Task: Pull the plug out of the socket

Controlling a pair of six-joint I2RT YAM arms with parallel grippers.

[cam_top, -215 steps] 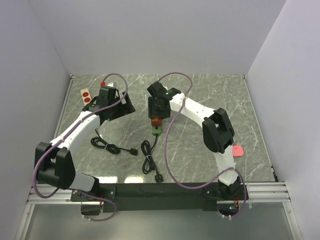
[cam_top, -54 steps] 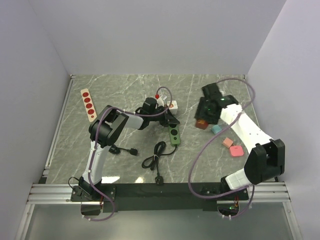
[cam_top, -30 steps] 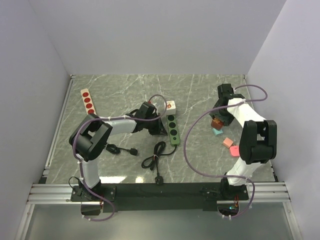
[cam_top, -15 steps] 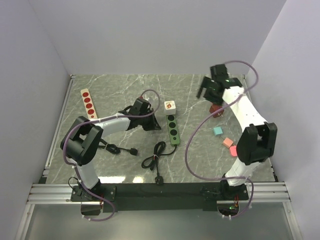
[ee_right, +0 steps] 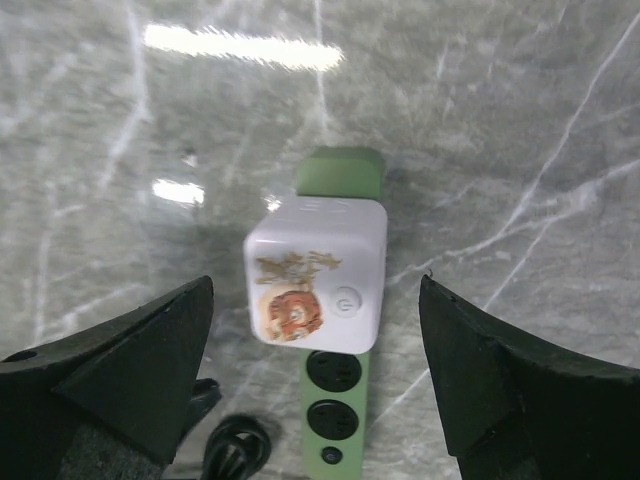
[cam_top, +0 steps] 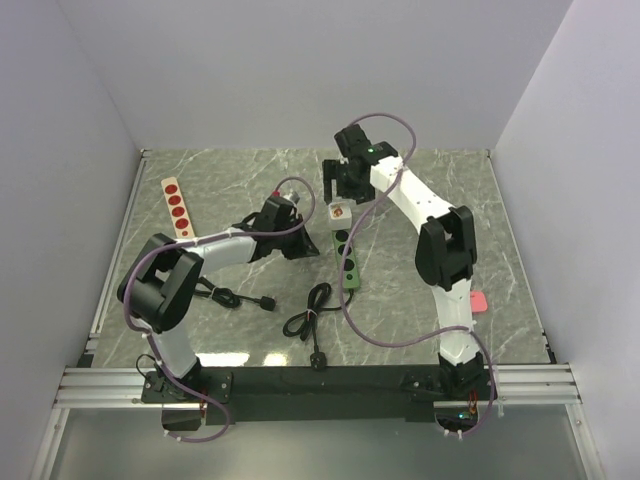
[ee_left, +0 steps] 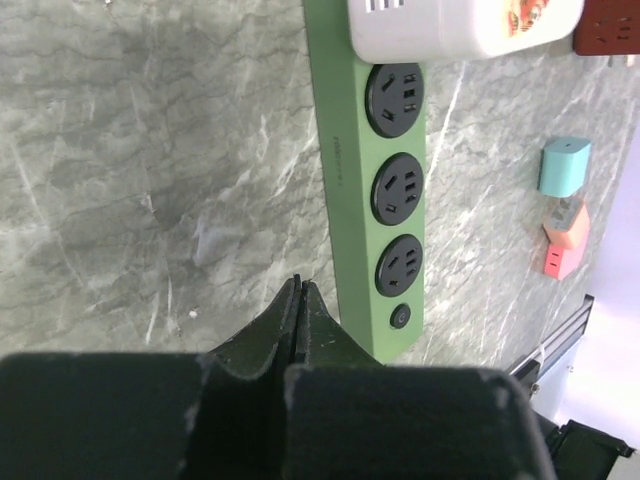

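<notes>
A white cube plug (cam_top: 341, 212) with a picture and a button on its face sits in the far end of the green socket strip (cam_top: 347, 262). My right gripper (cam_top: 338, 186) hovers over it, open. In the right wrist view the plug (ee_right: 318, 285) lies between the wide-apart fingers (ee_right: 150, 350), clear of both. My left gripper (cam_top: 308, 248) is shut on nothing, low on the table by the strip's left side. In the left wrist view its tips (ee_left: 300, 285) sit just left of the strip (ee_left: 348, 190), level with the socket closest to the switch.
Two black cables (cam_top: 310, 320) (cam_top: 225, 295) lie near the table's front. A beige strip with red sockets (cam_top: 177, 207) rests at the far left. A pink block (cam_top: 476, 300) is at the right, with teal (ee_left: 565, 165) and pink (ee_left: 562, 250) blocks beyond the strip.
My right arm has swung from the table's right side to above the white plug, and its jaws have widened. The left gripper has drawn slightly left and stays shut.
</notes>
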